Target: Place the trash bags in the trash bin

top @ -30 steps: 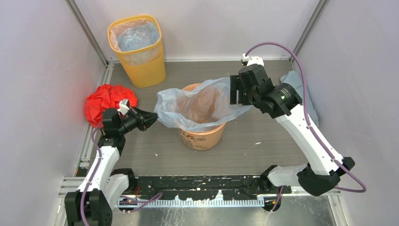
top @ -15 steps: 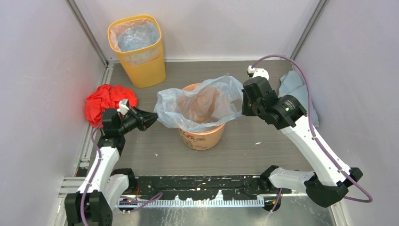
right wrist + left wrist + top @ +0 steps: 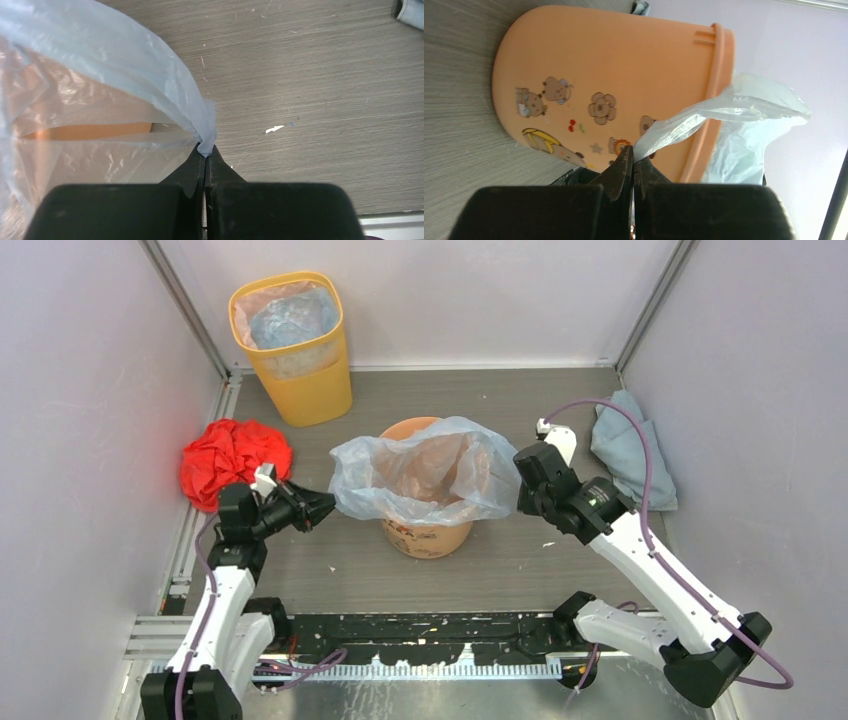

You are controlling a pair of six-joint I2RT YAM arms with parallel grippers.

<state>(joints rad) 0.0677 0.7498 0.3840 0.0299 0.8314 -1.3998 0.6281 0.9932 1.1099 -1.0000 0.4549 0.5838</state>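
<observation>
Right gripper [image 3: 205,151]: jaws pressed together on a pinch of the rim of the pale blue trash bag [image 3: 430,465], at the bin's right side. Left gripper [image 3: 633,156]: likewise clamped on the bag's opposite edge, left of the bin. Between them the translucent bag is stretched open over the mouth of the orange trash bin [image 3: 428,533], which stands upright in the middle of the table [image 3: 540,560]. Behind, at left, a lined yellow bin [image 3: 312,385]; a red bundle [image 3: 232,455] near the left arm; a blue-grey cloth [image 3: 625,445] at far right.
</observation>
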